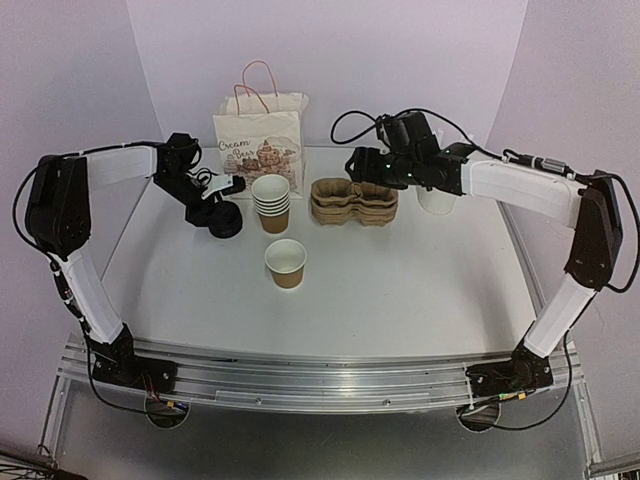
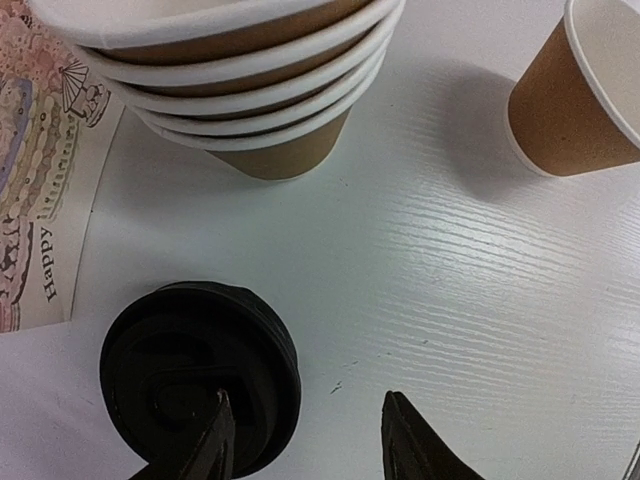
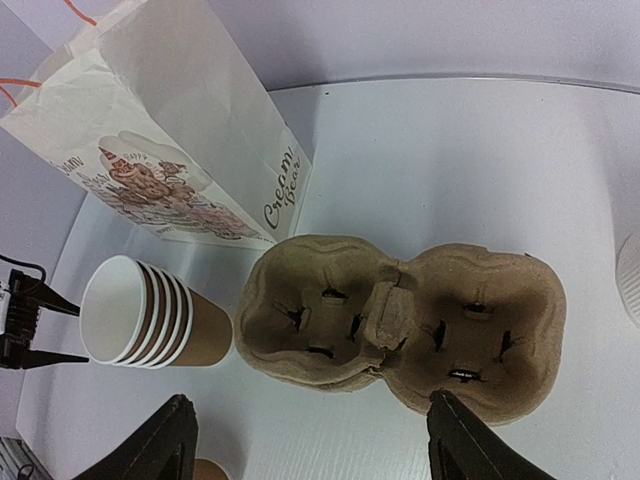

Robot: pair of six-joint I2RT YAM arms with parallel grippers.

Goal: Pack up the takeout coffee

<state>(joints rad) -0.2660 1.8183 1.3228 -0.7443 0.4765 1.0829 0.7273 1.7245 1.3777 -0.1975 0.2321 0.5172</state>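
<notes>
Standing alone near the middle of the table (image 1: pixel 400 290), the single brown paper cup (image 1: pixel 286 263) has no lid on it. Its white inside looks empty, though the overhead view is too small to be sure. It should be light and thin-walled, and easy to crush if squeezed mid-body. The sensible hold is a gentle pinch just under the stiff rolled rim (a lid pressed on would stiffen the top further). The left gripper (image 2: pixel 305 445) hangs with jaws apart over the stack of black lids (image 2: pixel 190 365), one finger above the top lid, the other off its edge, holding nothing. The lids look like smooth plastic, probably slippery, so the raised edge offers the best purchase. The right gripper (image 3: pixel 310 450) is spread wide and empty above the pulp cup carrier (image 3: pixel 400 335).
</notes>
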